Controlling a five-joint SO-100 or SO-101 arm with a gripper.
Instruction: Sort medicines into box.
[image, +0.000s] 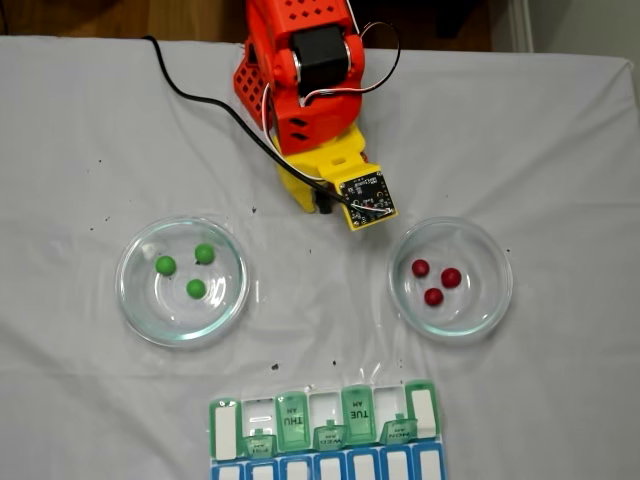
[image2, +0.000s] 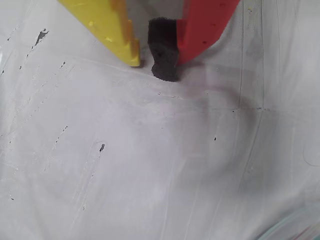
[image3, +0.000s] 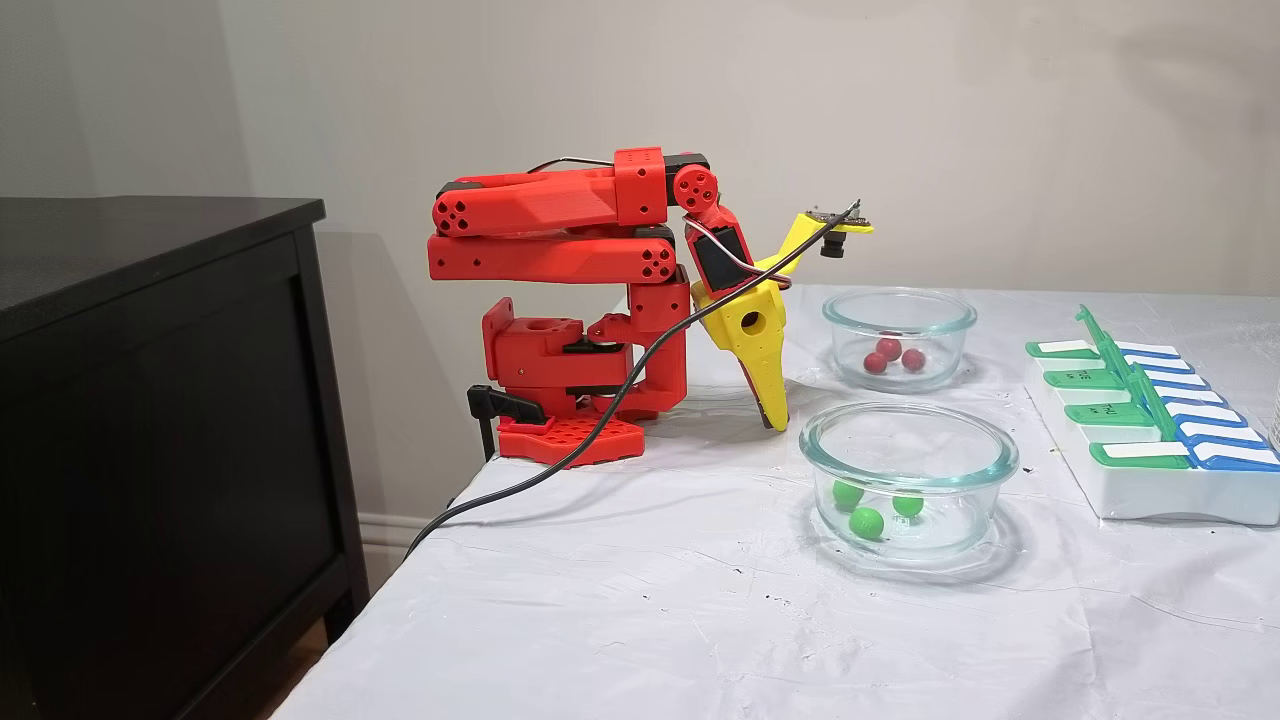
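Observation:
Three green medicines (image: 196, 288) lie in a clear glass dish (image: 128, 300) on the left of a fixed view, and three dark red medicines (image: 433, 296) lie in a second dish (image: 500, 298) on the right. In the other fixed view, the green ones (image3: 866, 522) are in the nearer dish and the red ones (image3: 888, 350) in the farther. The box (image: 290, 415), a green and blue pill organizer, sits at the front edge with several green lids raised. My gripper (image2: 149, 67) is shut and holds nothing, its tips (image3: 778, 425) down at the cloth between arm base and dishes.
The red arm (image3: 560, 230) is folded over its base at the table's back edge, with a black cable (image3: 560, 450) trailing off the edge. A white cloth (image: 320, 330) covers the table. A dark cabinet (image3: 150, 400) stands beside the table. The organizer's white side (image3: 1150, 490) faces the nearer dish.

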